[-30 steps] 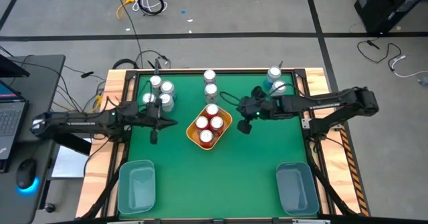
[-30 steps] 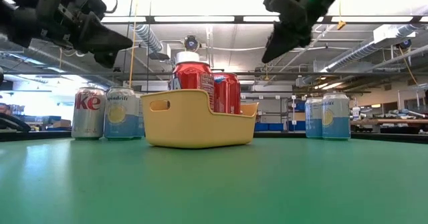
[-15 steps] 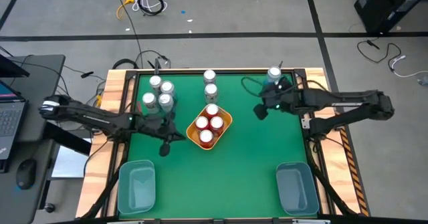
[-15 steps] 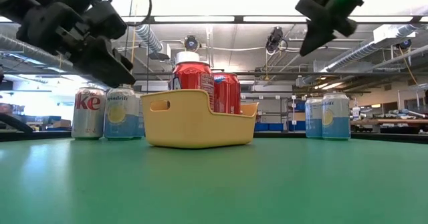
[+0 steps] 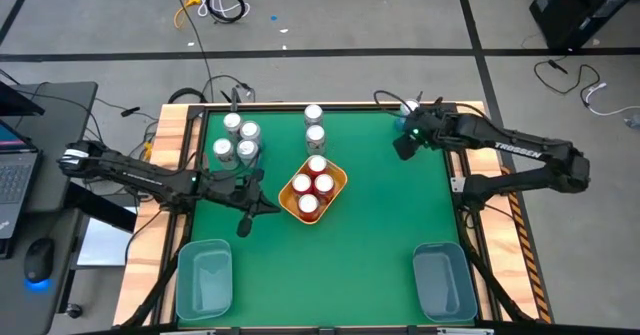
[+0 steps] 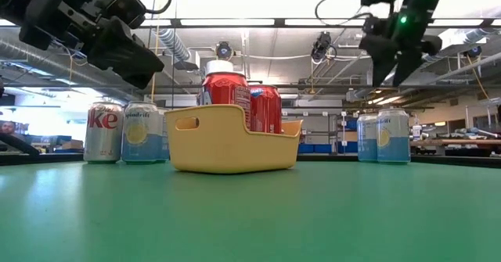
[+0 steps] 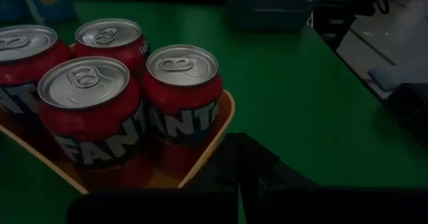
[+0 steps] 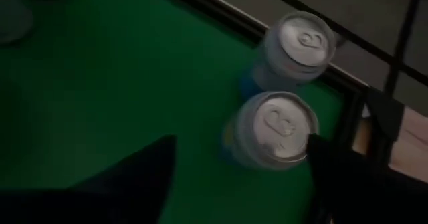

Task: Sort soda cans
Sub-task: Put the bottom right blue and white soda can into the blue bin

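Right hand (image 8: 237, 177) open over two light-blue cans (image 8: 271, 134)

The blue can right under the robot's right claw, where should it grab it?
Best around its round side wall, coming straight down. The nearer blue can stands upright, and the right gripper, fingers open, hangs above it. Its twin stands close, so the fingers should avoid that side.
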`<control>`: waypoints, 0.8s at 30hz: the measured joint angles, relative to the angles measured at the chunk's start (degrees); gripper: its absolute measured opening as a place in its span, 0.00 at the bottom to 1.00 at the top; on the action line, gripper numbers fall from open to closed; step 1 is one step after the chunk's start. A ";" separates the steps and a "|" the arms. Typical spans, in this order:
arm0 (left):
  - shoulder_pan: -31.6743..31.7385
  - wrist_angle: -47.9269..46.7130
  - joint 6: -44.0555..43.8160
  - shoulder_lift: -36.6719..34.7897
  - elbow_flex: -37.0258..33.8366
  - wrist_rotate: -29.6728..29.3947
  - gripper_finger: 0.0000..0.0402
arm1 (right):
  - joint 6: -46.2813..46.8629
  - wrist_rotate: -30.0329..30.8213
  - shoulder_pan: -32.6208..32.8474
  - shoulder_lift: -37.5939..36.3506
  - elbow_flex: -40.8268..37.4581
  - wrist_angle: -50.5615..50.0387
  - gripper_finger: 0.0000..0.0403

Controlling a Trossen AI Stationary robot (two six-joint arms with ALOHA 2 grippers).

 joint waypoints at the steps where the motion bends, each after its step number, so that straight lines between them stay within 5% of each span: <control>1: 0.00 0.03 0.00 0.00 -0.02 0.00 0.00 | -0.05 -0.07 -0.81 0.72 0.00 0.00 0.86; 5: 0.00 -0.29 0.00 0.00 -0.02 0.00 0.00 | -0.46 -0.71 -3.90 3.91 0.00 -0.04 0.98; 13: 0.00 -0.45 -0.02 0.00 -0.02 0.02 0.00 | -4.07 1.91 -9.95 10.60 0.00 0.09 0.94; 24: -0.02 -0.79 -0.02 0.00 -0.04 0.04 0.00 | -11.89 -5.26 -16.46 19.73 0.00 6.74 0.97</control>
